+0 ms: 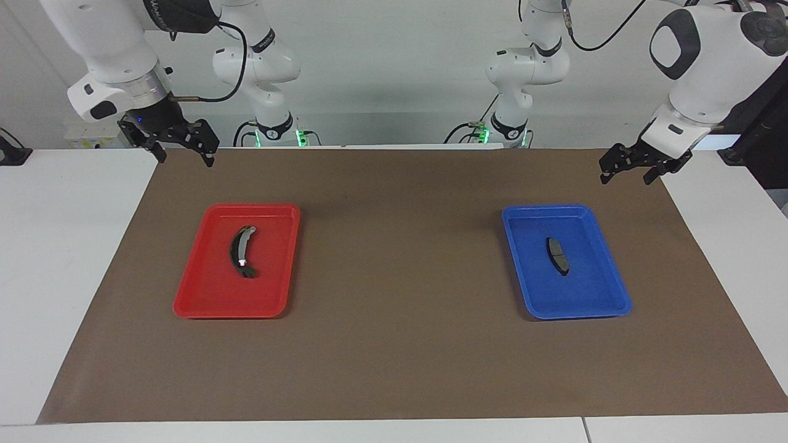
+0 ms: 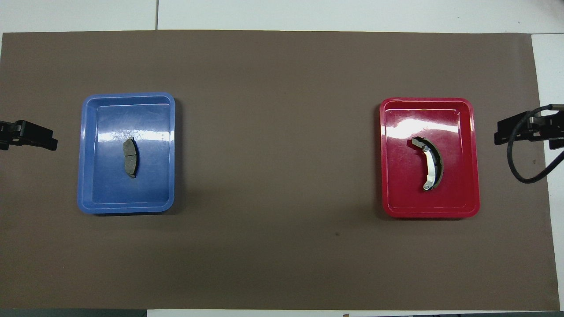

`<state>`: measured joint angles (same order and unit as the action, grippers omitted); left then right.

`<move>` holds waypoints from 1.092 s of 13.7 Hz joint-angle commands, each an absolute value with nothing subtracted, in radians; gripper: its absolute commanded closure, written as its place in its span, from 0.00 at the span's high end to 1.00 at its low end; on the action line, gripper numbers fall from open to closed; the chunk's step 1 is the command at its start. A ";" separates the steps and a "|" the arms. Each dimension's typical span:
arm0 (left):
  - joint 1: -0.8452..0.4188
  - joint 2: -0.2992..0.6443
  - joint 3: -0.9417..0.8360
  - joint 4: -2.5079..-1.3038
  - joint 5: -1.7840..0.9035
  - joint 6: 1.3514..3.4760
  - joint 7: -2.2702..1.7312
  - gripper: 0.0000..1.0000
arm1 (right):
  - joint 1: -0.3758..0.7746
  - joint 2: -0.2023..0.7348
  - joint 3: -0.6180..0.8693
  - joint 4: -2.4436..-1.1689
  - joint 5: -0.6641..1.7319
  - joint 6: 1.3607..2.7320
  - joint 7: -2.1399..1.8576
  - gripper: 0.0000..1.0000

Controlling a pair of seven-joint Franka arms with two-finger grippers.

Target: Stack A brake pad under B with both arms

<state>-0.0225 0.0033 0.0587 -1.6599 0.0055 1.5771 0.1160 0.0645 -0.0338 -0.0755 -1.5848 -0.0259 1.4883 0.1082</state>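
Two tools hang over the bench's brown mat, both spread wide and holding nothing: the left tool (image 1: 634, 171) near the blue tray (image 1: 606, 304) (A brake pad (image 1: 558, 255) lies inside), the right tool (image 1: 183, 151) near the red tray (image 1: 203, 304) holding B (image 1: 241, 251).

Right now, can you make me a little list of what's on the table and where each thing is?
short pad: A brake pad lies in the blue tray, toward the left arm's end
long curved piece: B lies in the red tray, toward the right arm's end
stacked yet: no, they are in separate trays
left gripper: open, raised over the mat's edge, holding nothing
right gripper: open, raised over the mat's edge, holding nothing
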 commanded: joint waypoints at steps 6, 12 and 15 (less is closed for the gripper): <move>-0.008 -0.026 0.061 -1.692 -0.006 1.592 0.118 1.00 | 0.060 -0.037 -0.074 -1.577 -0.031 1.471 0.101 1.00; -0.003 -0.026 0.063 -1.690 -0.006 1.591 0.118 1.00 | 0.054 -0.038 -0.074 -1.578 -0.031 1.471 0.101 1.00; 0.005 -0.026 0.063 -1.690 -0.006 1.588 0.120 1.00 | 0.054 -0.038 -0.074 -1.582 -0.031 1.471 0.101 1.00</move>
<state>0.0044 0.0027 0.0558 -1.6601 0.0033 1.5766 0.1181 0.0610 -0.0338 -0.0765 -1.5848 -0.0263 1.4883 0.1082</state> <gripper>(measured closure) 0.000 0.000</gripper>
